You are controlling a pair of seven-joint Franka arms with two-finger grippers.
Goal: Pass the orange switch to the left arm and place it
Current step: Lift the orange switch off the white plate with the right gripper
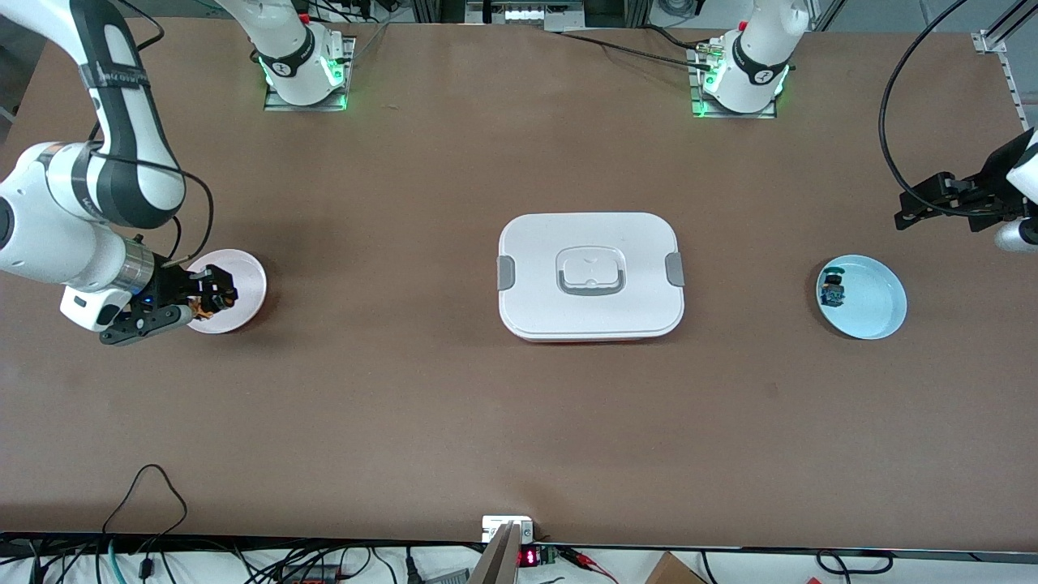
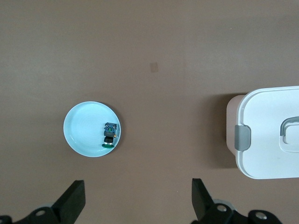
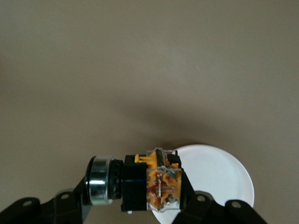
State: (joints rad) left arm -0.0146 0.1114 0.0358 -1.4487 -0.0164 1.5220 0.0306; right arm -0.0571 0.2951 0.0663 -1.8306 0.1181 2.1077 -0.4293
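My right gripper (image 1: 212,298) is shut on the orange switch (image 1: 206,307) over the edge of a white round plate (image 1: 243,280) at the right arm's end of the table. In the right wrist view the orange switch (image 3: 152,184) fills the jaws, its silver ring and black collar showing, above the white plate (image 3: 219,175). My left gripper (image 1: 908,212) is open and empty, up over the table at the left arm's end, near a light blue plate (image 1: 872,304). The white lidded box (image 1: 590,276) stands mid-table between the two plates; it also shows in the left wrist view (image 2: 268,135).
A blue-green switch (image 1: 833,290) lies in the light blue plate, also in the left wrist view (image 2: 110,135) on that plate (image 2: 84,128). Cables and a small display run along the table edge nearest the front camera.
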